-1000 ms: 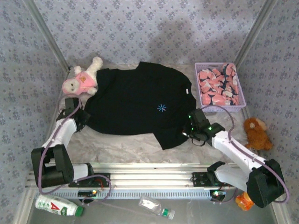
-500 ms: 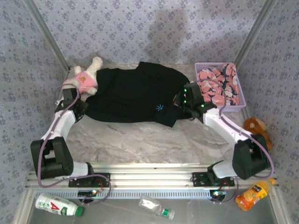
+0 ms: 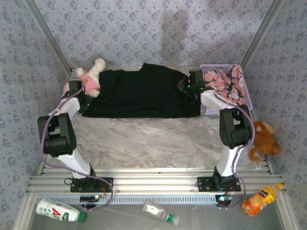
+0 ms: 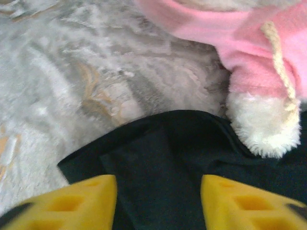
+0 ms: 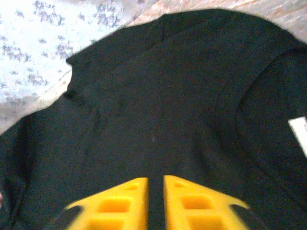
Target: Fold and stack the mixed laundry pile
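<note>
Since a second ago, reached from the near edge out to the far side, doubling the T-shirt (image 3: 139, 96) into a flat black band there. On left hand (image 4: 158, 194), blocky yellow fingers well apart over the shirt's soft matte corner on the marbled, wrinkled bench (image 4: 53, 72). Just beside, plush (image 4: 259, 57): fleecy pink, fluffy white paw touching the cloth. On right hand (image 5: 156, 194), fingers a slit apart over the shirt; pinching or not, cannot tell. White tag (image 5: 300, 132), unreadable. Pink garment (image 3: 224, 80) heaped in mesh basket (image 3: 246, 96), far right.
</note>
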Tool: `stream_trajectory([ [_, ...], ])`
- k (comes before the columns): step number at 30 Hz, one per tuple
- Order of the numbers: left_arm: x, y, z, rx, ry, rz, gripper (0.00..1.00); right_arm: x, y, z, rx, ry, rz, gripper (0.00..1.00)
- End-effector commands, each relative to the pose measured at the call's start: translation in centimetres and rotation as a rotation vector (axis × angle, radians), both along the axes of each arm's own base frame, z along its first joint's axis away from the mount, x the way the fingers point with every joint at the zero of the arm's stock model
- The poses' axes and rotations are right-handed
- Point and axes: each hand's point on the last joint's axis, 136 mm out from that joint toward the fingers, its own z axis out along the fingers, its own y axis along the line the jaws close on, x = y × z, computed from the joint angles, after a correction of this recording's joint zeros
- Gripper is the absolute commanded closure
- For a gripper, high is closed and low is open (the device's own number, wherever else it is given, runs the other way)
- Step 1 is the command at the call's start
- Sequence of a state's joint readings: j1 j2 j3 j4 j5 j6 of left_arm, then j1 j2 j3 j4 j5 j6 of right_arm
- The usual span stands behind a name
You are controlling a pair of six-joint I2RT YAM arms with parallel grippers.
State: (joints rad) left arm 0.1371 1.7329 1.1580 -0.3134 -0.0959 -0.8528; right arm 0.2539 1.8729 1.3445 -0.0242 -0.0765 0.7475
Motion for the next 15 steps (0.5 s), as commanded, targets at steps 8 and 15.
stream_trajectory([
  [8, 1.1, -8.3, 4.8, 0.028, -0.109, -0.339, 0.3, -4.2, 0.2, 1.7, -0.165, -0.016, 0.119, 0.62],
  [15, -1.1, -17.4, 2.8, -0.052, -0.134, -0.566, 0.79, -10.9, -1.0, -3.4, -0.297, 0.175, 0.136, 0.79],
])
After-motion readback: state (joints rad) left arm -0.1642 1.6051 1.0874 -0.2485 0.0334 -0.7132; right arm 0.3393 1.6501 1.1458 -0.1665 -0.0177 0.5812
